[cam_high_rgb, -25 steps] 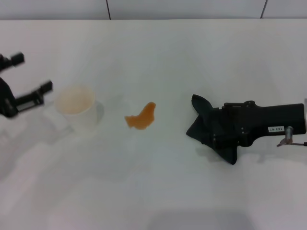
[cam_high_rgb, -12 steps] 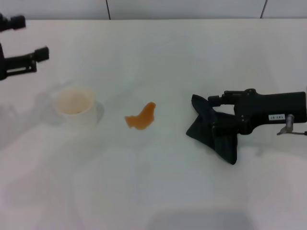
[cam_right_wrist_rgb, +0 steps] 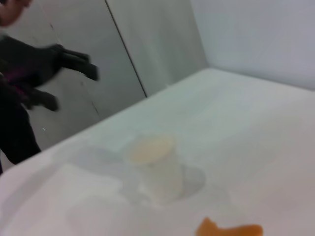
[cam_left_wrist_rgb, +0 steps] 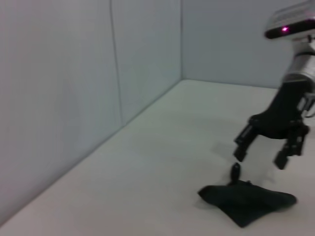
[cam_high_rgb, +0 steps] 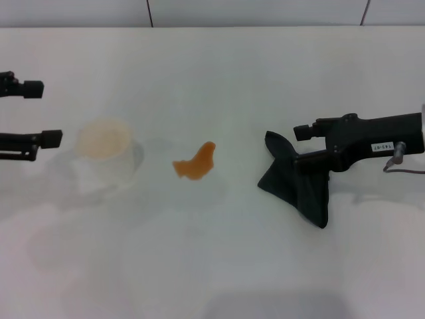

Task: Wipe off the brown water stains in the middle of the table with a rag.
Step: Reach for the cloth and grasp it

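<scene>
— Where's the rag [cam_high_rgb: 299, 186]?

— Flat on the table [cam_high_rgb: 219, 266] toward its right edge, the right gripper [cam_high_rgb: 300, 145] above it, fingers spread, holding nothing. The brown water stains [cam_high_rgb: 195, 163] sit mid-table, untouched.

— What might go wrong?

— A shallow pinch could lift one fold only. The left gripper [cam_high_rgb: 41, 113], open, hangs near the cream cup [cam_high_rgb: 103, 143]; a nudge tips it.
</scene>
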